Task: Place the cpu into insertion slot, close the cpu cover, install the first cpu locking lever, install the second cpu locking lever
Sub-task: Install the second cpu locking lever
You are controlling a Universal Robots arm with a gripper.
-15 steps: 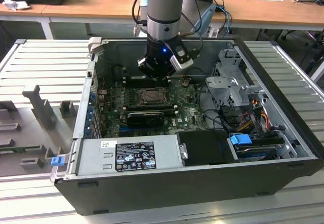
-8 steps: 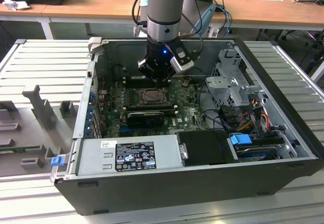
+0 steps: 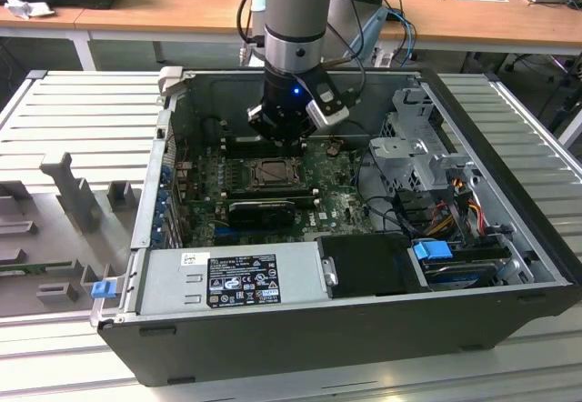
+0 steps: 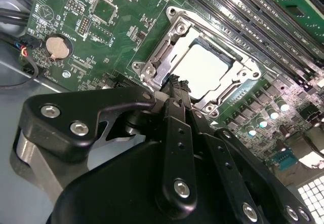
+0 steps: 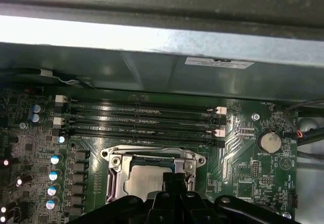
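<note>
Now my hand [image 4: 177,82], fingers pressed together, hovers at the cpu cover [image 4: 167,46], closed over the cpu [image 4: 205,67].

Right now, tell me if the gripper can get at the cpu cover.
Probably yes. The gripper hangs just above the cpu cover, its tip at the frame's edge beside the cpu seated in the insertion slot. Nothing lies between them in both wrist views; the memory slots sit off to one side.

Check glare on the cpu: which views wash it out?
Second wrist view: cpu top blown out pale, gripper dark in front. First wrist view: cpu less washed, bright band on the case wall. Exterior view: insertion slot dim under the arm.
</note>
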